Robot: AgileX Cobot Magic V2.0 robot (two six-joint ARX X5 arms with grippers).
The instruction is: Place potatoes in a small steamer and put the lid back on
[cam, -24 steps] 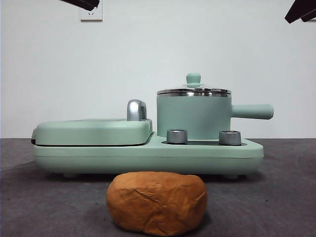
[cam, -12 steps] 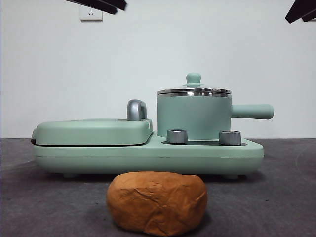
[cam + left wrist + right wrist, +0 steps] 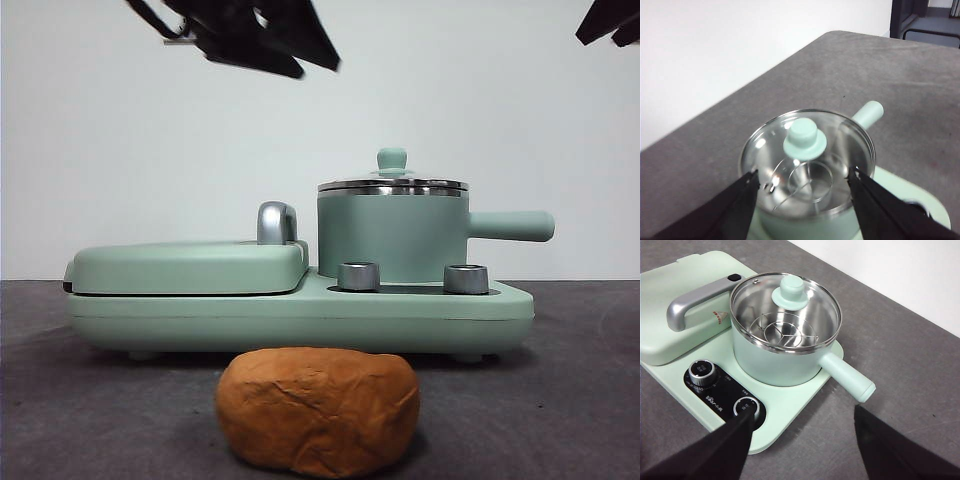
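The left gripper (image 3: 802, 182) is seen high over the table with its two black jaws spread wide apart, nothing held between them. The right gripper (image 3: 800, 427) is likewise held aloft, jaws parted and empty, shown only as a dark tip at an upper corner in the front view

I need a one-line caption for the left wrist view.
Open left gripper above the lid on the steamer.
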